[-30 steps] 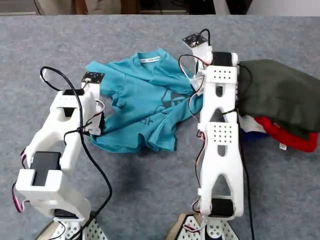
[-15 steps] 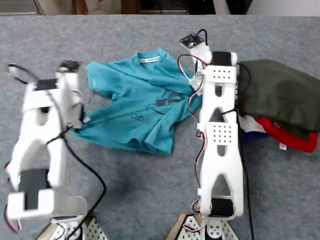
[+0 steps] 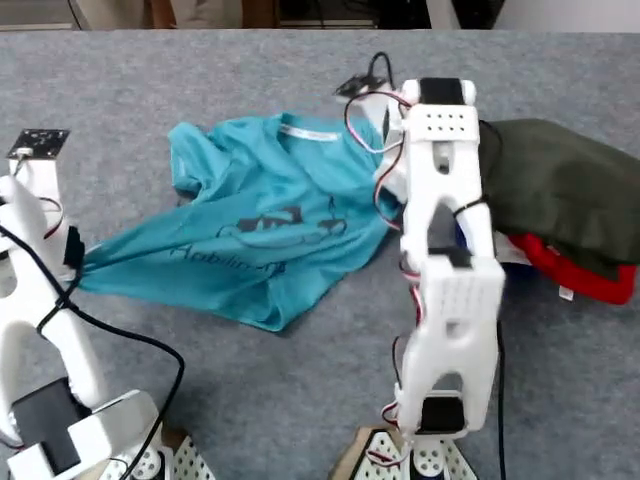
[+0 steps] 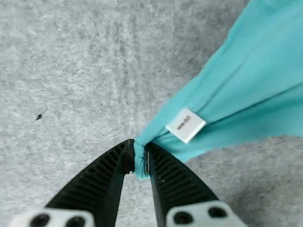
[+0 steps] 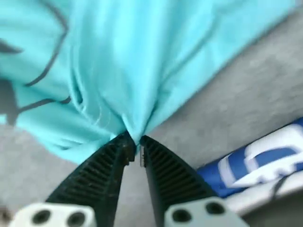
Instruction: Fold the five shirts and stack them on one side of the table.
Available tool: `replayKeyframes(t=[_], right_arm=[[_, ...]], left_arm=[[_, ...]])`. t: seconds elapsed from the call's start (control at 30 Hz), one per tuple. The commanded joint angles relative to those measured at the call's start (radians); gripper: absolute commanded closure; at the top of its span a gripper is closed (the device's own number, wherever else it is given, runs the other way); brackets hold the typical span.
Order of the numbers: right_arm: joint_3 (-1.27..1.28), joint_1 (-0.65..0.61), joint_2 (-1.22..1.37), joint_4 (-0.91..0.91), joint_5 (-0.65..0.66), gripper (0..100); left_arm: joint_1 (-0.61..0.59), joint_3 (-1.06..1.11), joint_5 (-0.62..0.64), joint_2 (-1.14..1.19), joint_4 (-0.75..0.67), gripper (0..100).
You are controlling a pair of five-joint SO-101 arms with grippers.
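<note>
Two pinches, one garment: my left gripper (image 4: pixel 138 161) is clamped on a bunched corner of the teal shirt (image 3: pixel 262 240). Its long axis runs rightward across the table to my right gripper (image 5: pixel 134 147), clamped on the opposite edge, near the dark green shirt (image 3: pixel 560 185).

Table (image 3: pixel 300 400) is covered w/ grey felt-like cloth. A small dark speck (image 4: pixel 39 117) is seen on it. Brownish shapes (image 3: pixel 258 12) are glimpsed beyond far edge.
</note>
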Motion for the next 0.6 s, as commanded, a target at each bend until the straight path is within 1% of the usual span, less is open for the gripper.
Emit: replayKeyframes(t=[0.0,0.07,0.23,0.47,0.53,0.57], right_arm=[[0.338,-0.056,-0.358,0.006,0.032,99.5],[0.489,-0.071,-0.489,0.0,0.037,99.5],[0.805,-0.088,-0.776,-0.006,0.117,99.5],[1.041,-0.093,-1.086,0.014,0.184,99.0],[1.089,-0.113,-1.167,0.014,0.209,94.5],[1.104,-0.13,-1.208,0.014,0.212,90.2]], left_arm=[[-0.026,-0.055,-0.06,-0.022,-0.015,98],[-0.041,-0.066,-0.083,-0.022,-0.015,98],[-0.08,-0.161,-0.094,-0.005,-0.014,98],[-0.11,-0.273,-0.074,0.022,-0.009,98],[-0.112,-0.288,-0.061,0.03,-0.009,98],[-0.112,-0.295,-0.055,0.035,-0.009,98]])
